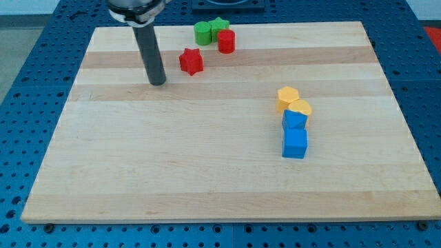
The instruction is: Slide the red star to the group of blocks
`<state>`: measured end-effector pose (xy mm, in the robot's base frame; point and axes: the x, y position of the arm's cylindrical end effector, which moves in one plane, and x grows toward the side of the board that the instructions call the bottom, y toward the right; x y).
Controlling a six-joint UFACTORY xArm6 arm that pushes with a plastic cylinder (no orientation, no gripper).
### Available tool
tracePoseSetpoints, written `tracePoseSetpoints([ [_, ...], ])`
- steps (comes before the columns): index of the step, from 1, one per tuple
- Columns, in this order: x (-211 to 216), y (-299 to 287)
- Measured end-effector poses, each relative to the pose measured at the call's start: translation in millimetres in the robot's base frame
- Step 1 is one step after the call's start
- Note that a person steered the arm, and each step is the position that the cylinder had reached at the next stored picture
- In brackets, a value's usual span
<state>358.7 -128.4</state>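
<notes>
The red star (191, 61) lies on the wooden board (172, 158) near the view's top, left of centre. My tip (158, 82) rests on the board to the star's left and slightly below it, a small gap apart. Up and right of the star stands a group: a green cylinder (202, 32), a green star (219, 27) and a red cylinder (227, 41), close together. A second group sits at the view's right of centre: a yellow hexagon (287, 97), a yellow heart-like block (300, 107) and two blue blocks (294, 121) (295, 143) in a column.
The board lies on a blue mat (27, 83) with bolt holes. The arm's dark rod (146, 41) comes down from the view's top left.
</notes>
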Motion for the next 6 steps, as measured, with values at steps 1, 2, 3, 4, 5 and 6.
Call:
tracePoseSetpoints([
  [1,-17,19],
  [2,-40,38],
  [3,-45,47],
  [4,-38,47],
  [5,-31,56],
  [6,-36,74],
])
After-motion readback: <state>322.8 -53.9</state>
